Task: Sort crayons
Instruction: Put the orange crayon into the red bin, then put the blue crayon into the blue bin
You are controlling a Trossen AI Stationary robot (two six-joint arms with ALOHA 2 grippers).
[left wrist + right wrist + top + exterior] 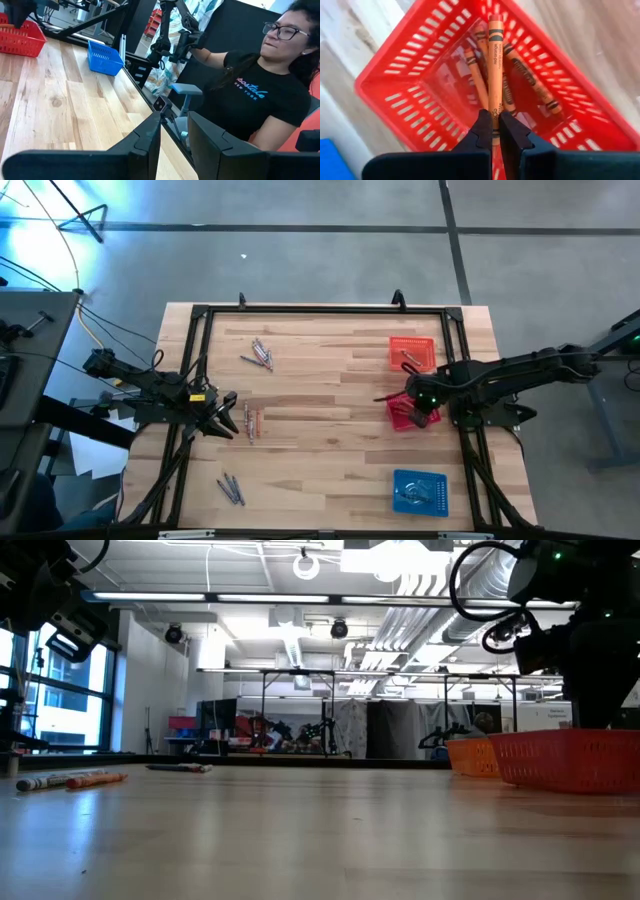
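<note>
My right gripper [494,120] hangs over the red basket [400,416] and is shut on a red-orange crayon [494,60]. Several more crayons [520,82] lie on that basket's floor. Loose crayons lie on the table in three small groups: grey ones far left [259,355], orange and red ones [251,423] at mid-left, and grey ones near left [232,488]. My left gripper [226,416] waits open at the table's left edge beside the mid-left group, with nothing between its fingers [150,140]. My right gripper pinches one end of the red-orange crayon [493,111] between its two fingertips. The fingers point steeply down, and the crayon lies across them, sticking out sideways from the tips above the red basket. I cannot tell whether its free end [495,20] touches the basket.
An orange basket [412,352] stands just beyond the red one, and a blue basket [420,491] sits at the near right. A black frame [320,309] borders the wooden table. A seated person [260,85] shows beyond the table's edge in the left wrist view.
</note>
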